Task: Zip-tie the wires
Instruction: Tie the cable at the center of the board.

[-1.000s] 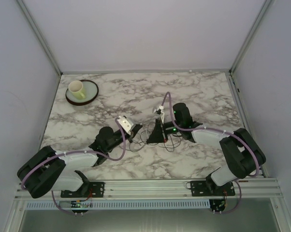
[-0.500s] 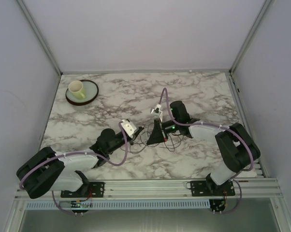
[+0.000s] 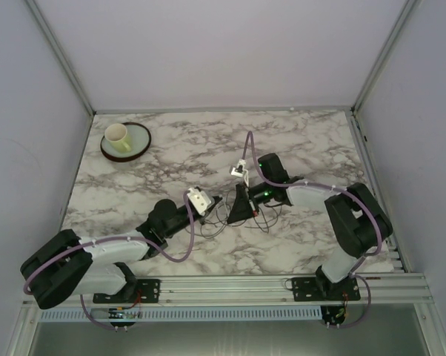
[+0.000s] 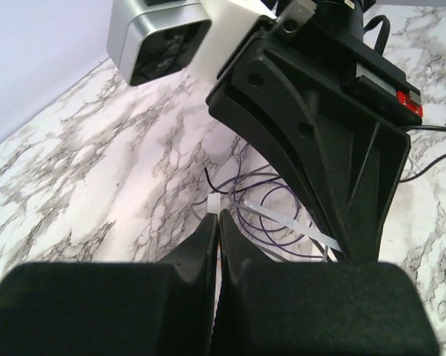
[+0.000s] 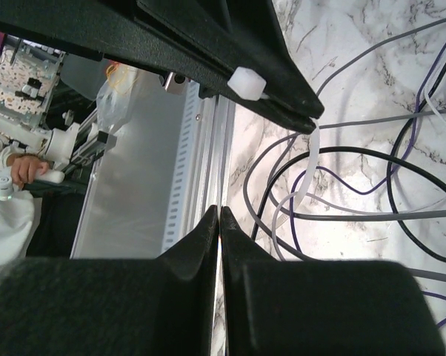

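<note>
Wires (image 5: 341, 216) lie loose on the bench (image 3: 208, 141), the zip tie (image 5: 310, 167) among them uncinched; left tool (image 4: 217, 222) pinches the tie, right tool (image 5: 220, 215) closed, hold unclear.

A robotics lab test cell: a marble-patterned table (image 3: 208, 141) boxed in by plain pale panels (image 3: 208, 52) on aluminium posts (image 3: 58, 53), with the left arm (image 3: 112, 248) and right arm (image 3: 312, 196) bolted to an aluminium rail (image 3: 230, 284) at its near edge.
</note>
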Controlling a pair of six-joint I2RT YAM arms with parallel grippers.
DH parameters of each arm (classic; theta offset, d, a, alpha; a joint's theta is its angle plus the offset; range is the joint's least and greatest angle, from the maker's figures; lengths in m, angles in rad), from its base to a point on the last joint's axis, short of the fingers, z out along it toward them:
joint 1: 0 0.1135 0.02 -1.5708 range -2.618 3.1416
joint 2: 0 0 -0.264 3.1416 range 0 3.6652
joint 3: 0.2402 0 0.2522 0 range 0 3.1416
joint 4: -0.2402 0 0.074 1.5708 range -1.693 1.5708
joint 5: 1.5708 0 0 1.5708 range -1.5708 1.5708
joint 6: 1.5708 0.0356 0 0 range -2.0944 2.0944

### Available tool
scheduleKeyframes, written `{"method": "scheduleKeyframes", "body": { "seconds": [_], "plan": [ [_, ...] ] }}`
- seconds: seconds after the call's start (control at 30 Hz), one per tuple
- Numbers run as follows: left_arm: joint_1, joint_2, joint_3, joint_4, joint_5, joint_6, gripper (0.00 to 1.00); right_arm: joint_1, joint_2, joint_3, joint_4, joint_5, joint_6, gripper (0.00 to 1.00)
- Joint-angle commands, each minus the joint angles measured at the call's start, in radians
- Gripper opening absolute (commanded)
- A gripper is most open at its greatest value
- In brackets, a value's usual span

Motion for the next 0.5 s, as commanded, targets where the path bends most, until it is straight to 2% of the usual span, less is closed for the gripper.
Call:
{"method": "scheduleKeyframes", "body": {
  "seconds": [0.0,0.47],
  "plan": [
    [-0.011,-0.021,0.03,0.0,0.002,0.036,0.0,-0.011,0.023,0.067,-0.082,-0.062,-0.092,0.0],
    [-0.028,0.003,0.04,0.006,-0.002,0.046,0.0,-0.011,0.074,0.139,-0.291,-0.068,-0.254,0.0]
  ]
}}
